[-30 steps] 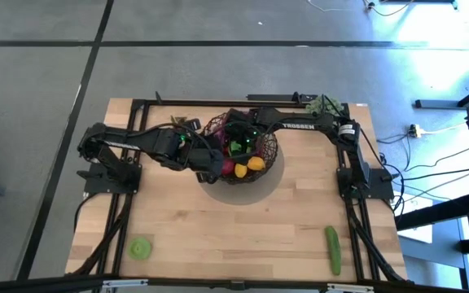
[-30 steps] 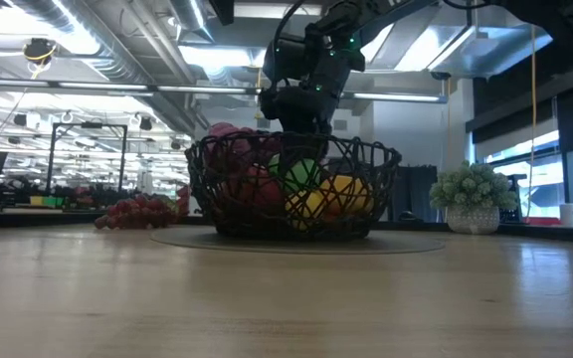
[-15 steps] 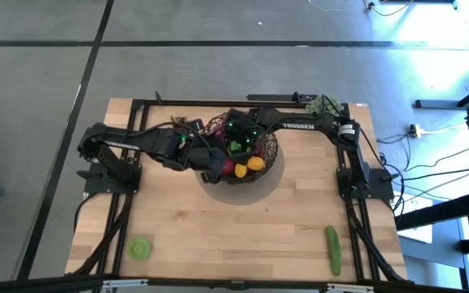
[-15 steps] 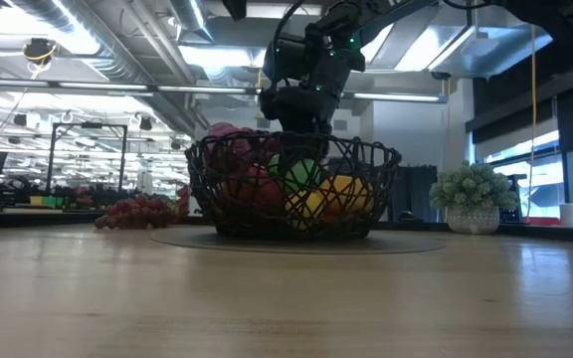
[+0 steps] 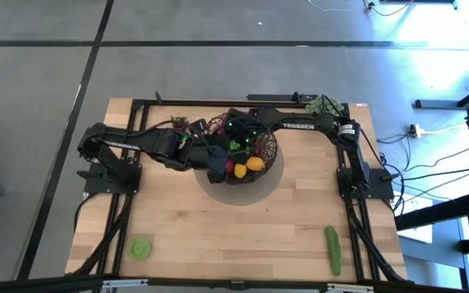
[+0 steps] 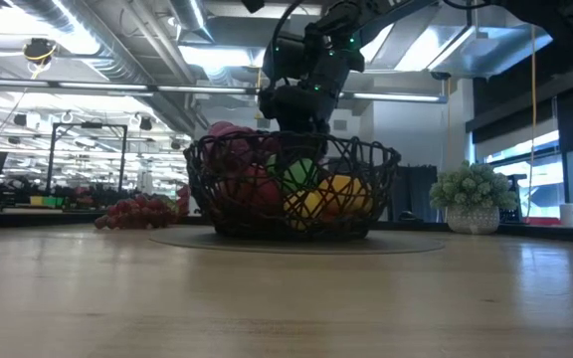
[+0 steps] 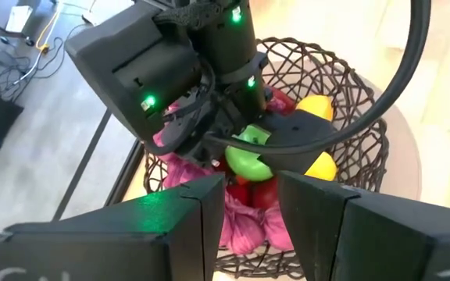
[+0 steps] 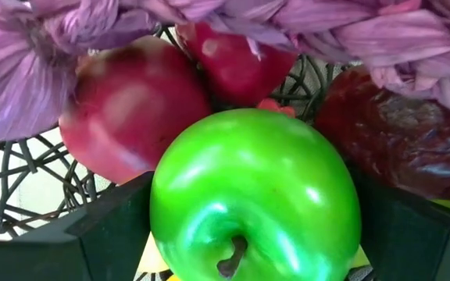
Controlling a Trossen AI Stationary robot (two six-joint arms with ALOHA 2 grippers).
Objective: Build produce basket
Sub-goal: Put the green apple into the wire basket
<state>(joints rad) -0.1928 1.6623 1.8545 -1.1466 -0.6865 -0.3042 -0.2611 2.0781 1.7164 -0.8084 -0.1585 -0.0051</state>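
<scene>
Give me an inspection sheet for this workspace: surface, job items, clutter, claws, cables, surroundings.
Surface: wooden table, mostly bare at the front.
Job items: wire basket at the table's rear middle holds a green apple, red apple, lemon and purple cloth-like items. Cucumber and green round piece lie outside near the front; grapes lie beside the basket.
Clutter: pale green plant at the rear right corner.
Claws: right claw is in the basket, fingers wide around the green apple. Left claw hangs above the basket rim, narrowly parted, empty.
Cables: several on the floor right of the table.
Surroundings: grey floor; no people seen.
</scene>
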